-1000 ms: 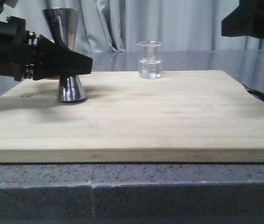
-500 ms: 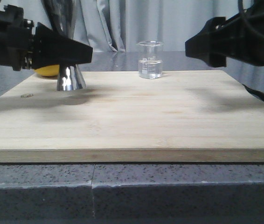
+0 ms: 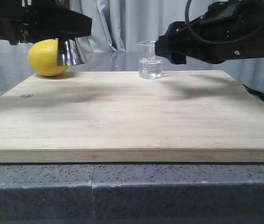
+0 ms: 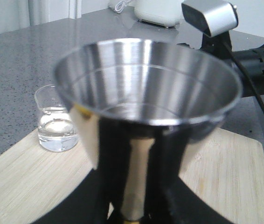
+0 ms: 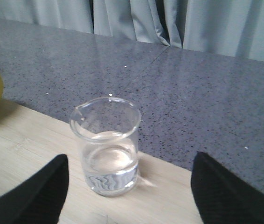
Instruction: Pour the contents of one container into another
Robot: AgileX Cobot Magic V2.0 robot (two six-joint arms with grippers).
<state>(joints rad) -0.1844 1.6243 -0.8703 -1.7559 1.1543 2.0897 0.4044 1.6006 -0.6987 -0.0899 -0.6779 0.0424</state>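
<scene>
My left gripper [image 3: 76, 24] is shut on the narrow waist of the steel jigger [image 3: 70, 52] and holds it upright above the board's far left corner. In the left wrist view the jigger's [image 4: 146, 84] open cup fills the frame, with black fingers [image 4: 108, 186] on both sides of the waist. The clear glass beaker [image 3: 150, 60], part-filled with clear liquid, stands on the board at the far edge. My right gripper [image 3: 164, 48] hangs open just right of it. In the right wrist view the beaker [image 5: 107, 149] stands ahead of the spread fingertips [image 5: 43, 191], untouched.
A yellow lemon [image 3: 45, 58] lies at the far left corner of the bamboo board [image 3: 132, 116], behind the raised jigger. The board lies on a grey speckled counter [image 3: 169, 186], with a grey curtain behind it. A black cable [image 3: 262, 95] runs by the board's right edge.
The left gripper has lifted the jigger off the board, uncovering the lemon. The right arm has come down and leftwards to the beaker.
</scene>
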